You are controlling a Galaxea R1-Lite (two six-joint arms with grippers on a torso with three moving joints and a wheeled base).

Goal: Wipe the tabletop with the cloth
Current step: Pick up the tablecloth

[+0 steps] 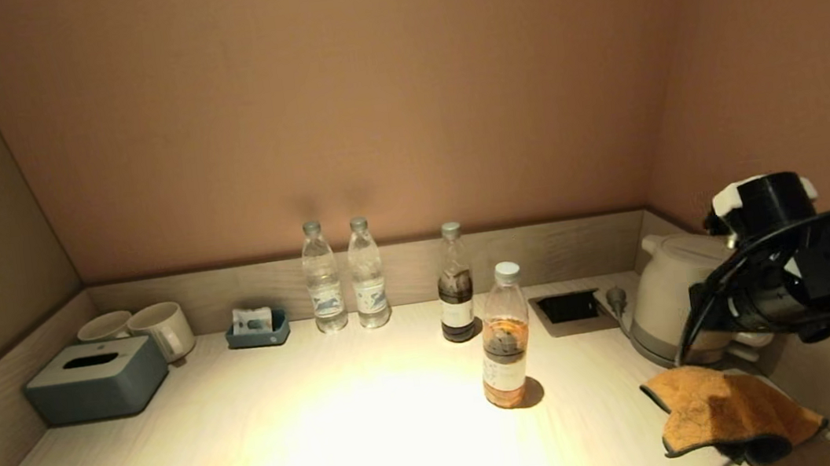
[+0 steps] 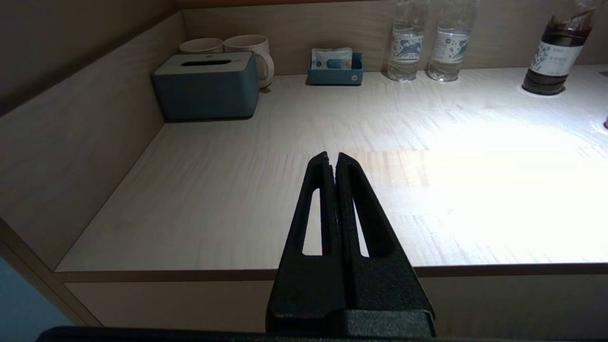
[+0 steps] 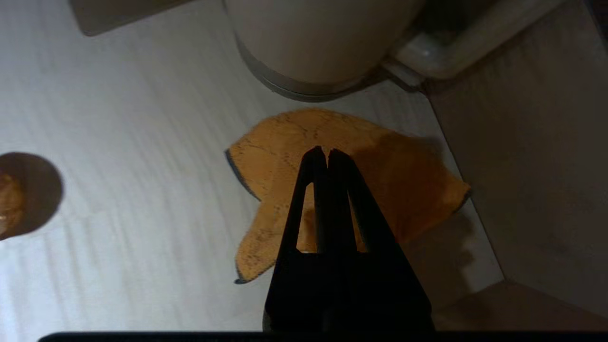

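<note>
Orange cloth (image 1: 729, 404) — pale wood-grain tabletop (image 1: 329, 433)

Head view: high vantage, facing forward and down over the whole pale wood-grain tabletop (image 1: 290, 438) to the brown back wall.
Left wrist view: low, near the front edge, facing the back-left corner.
Right wrist view: close, looking steeply down on the crumpled orange cloth (image 3: 332, 137) beside the round white kettle (image 3: 323, 38).
Shared, head and left wrist: grey-blue rectangular tissue box (image 1: 96, 379), two clear plastic water bottles (image 1: 345, 277).
Shared, head and right wrist: cloth, kettle.
</note>
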